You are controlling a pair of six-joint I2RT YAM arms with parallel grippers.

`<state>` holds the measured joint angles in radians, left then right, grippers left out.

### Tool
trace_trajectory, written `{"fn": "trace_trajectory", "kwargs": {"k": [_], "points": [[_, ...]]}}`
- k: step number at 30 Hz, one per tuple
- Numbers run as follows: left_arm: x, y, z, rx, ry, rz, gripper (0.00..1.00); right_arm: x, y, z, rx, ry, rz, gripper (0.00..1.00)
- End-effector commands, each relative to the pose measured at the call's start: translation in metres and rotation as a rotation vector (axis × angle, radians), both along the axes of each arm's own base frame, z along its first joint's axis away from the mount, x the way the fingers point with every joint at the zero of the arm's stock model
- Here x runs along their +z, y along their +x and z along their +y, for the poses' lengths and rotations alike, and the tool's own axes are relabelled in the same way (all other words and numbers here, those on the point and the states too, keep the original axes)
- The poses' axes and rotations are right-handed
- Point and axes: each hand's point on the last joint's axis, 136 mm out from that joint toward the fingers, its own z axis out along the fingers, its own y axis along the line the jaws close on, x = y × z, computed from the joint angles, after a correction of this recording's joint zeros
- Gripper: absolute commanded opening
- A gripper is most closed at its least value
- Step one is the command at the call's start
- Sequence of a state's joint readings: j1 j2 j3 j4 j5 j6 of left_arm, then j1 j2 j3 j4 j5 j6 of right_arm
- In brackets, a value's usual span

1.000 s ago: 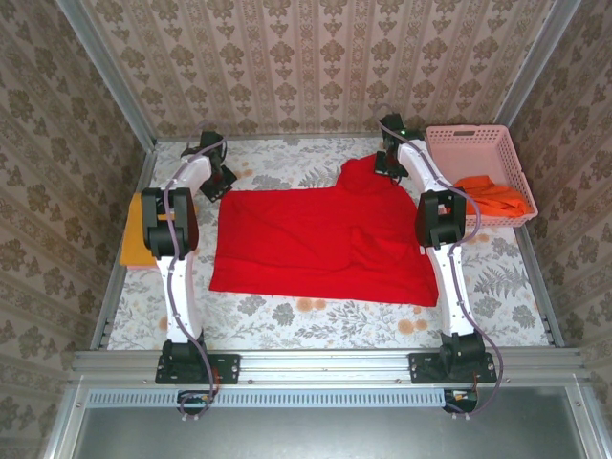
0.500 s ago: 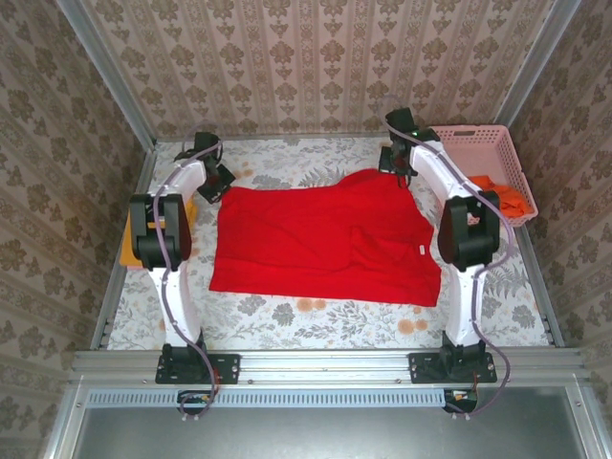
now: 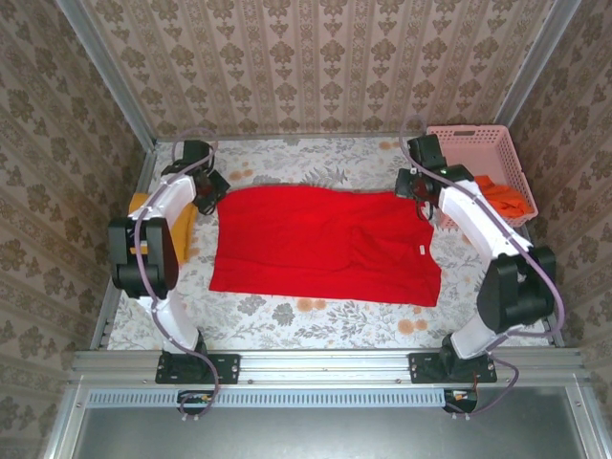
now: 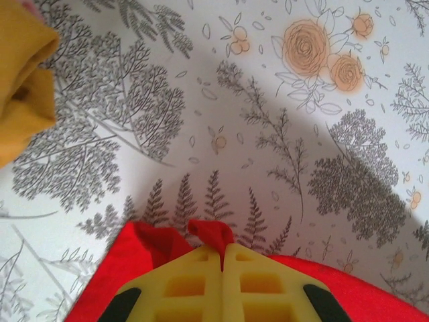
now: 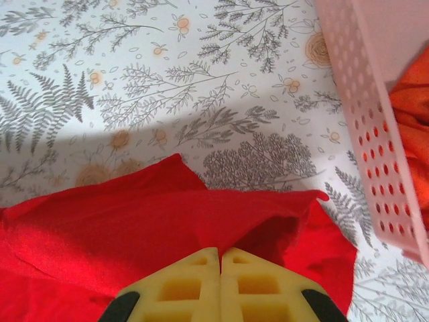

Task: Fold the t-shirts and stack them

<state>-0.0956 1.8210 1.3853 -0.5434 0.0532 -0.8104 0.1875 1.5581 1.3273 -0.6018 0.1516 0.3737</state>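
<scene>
— Floral tabletop (image 3: 316,320) is being covered by what?
— A red t-shirt (image 3: 316,239) is being held spread flat across its middle. An orange t-shirt (image 3: 502,196) is being kept in the pink basket (image 3: 478,143) at far right, a mustard-yellow t-shirt (image 4: 23,80) at the left edge.
— And the pincers?
— The red shirt's far corners are being clenched, one by the left pincer (image 4: 221,249), one by the right pincer (image 5: 220,253).

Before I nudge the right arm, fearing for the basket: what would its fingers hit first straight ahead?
Past the bright red cloth t-shirt the fingers pinch, the floral table cover; the pink plastic lattice basket sits right of that line. Depth unclear.
</scene>
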Motion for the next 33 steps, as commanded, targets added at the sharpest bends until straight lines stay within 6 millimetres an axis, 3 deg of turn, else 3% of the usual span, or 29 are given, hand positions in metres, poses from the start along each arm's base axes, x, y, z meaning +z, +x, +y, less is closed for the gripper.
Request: {"fn": "trace_trajectory", "kwargs": {"k": [1, 6, 14, 27, 33], "points": [[0.011, -0.009, 0.005, -0.009, 0.014, -0.034, 0.0, 0.013, -0.02, -0.001, 0.004, -0.011, -0.035, 0.0], [0.009, -0.022, 0.005, -0.014, -0.031, -0.024, 0.0, 0.021, -0.048, -0.002, 0.014, -0.03, -0.049, 0.0], [0.014, -0.041, 0.006, -0.052, -0.071, -0.032, 0.0, 0.018, -0.083, -0.007, 0.016, -0.043, -0.029, 0.0], [0.006, -0.07, 0.005, -0.111, -0.083, 0.001, 0.0, -0.017, -0.152, -0.009, -0.022, -0.023, 0.07, 0.0], [0.005, -0.09, 0.004, -0.11, -0.094, 0.028, 0.0, -0.037, -0.17, -0.022, -0.054, -0.071, 0.133, 0.0]]}}
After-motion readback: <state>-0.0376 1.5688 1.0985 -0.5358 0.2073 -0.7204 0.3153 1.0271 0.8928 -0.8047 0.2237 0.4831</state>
